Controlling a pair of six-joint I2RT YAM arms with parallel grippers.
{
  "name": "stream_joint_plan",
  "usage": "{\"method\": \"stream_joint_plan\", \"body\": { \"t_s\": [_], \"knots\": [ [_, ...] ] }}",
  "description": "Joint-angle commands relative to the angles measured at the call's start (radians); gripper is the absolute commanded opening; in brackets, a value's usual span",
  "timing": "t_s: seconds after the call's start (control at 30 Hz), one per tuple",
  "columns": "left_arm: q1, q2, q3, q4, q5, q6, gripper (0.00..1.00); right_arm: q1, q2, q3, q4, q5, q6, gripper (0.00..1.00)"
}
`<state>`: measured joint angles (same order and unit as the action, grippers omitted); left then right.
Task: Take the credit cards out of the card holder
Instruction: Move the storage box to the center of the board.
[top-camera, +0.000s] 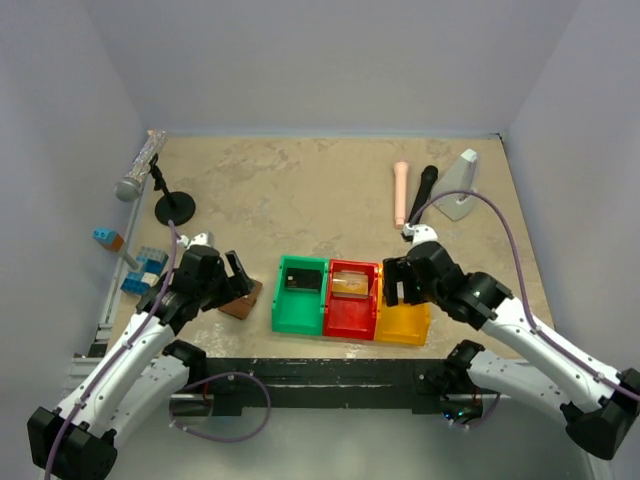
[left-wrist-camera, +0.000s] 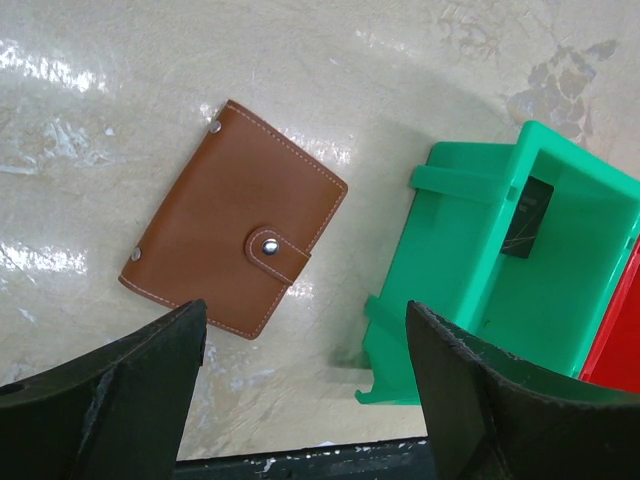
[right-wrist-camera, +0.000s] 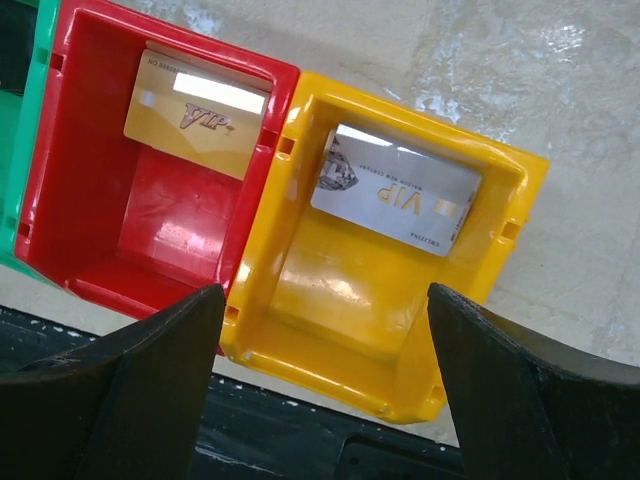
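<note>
**Nearing the end: three cards out, holder snapped shut**

The brown leather card holder (left-wrist-camera: 235, 220) is lying flat on the beige table (top-camera: 300, 200), folded closed with its snap tab fastened. It is sitting just left of the green bin (left-wrist-camera: 470, 180) and is not touching it.

Three credit cards are showing outside it, one to each bin. A dark card (left-wrist-camera: 527, 218) is leaning against the inner wall of the green bin. A gold VIP card (right-wrist-camera: 200, 112) is resting against the far wall of the red bin (right-wrist-camera: 80, 150). A silvery VIP card (right-wrist-camera: 395, 200) is doing the same in the yellow bin (right-wrist-camera: 330, 330).

The left gripper (left-wrist-camera: 305, 320) is hovering above the table between the holder and the green bin, jaws spread apart and gripping nothing. The right gripper (right-wrist-camera: 325, 300) is hanging over the yellow bin, also wide open and empty.

Judging from this layout, the removal work is looking finished or very close to it. Every visible card is lying in a bin and neither arm is carrying anything. With the holder shut, I cannot tell whether another card is hiding inside, so reopening it to check may be the only step left.
</note>
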<state>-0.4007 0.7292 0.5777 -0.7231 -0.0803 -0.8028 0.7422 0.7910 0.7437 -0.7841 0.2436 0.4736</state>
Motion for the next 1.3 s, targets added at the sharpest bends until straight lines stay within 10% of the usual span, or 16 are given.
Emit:
{"method": "stream_joint_plan", "body": {
  "t_s": [0.0, 0.43, 1.27],
  "knots": [
    [-0.004, -0.046, -0.052, 0.042, 0.025, -0.052, 0.85, 0.031, 0.106, 0.089, 0.040, 0.006, 0.029, 0.86],
    [-0.004, -0.093, -0.108, 0.080, 0.073, -0.045, 0.86, 0.062, 0.395, 0.187, 0.054, 0.025, 0.106, 0.85],
    [-0.010, -0.045, -0.110, 0.087, 0.076, -0.035, 0.82, 0.062, 0.625, 0.266, 0.054, -0.038, 0.135, 0.27]
  ]
}}
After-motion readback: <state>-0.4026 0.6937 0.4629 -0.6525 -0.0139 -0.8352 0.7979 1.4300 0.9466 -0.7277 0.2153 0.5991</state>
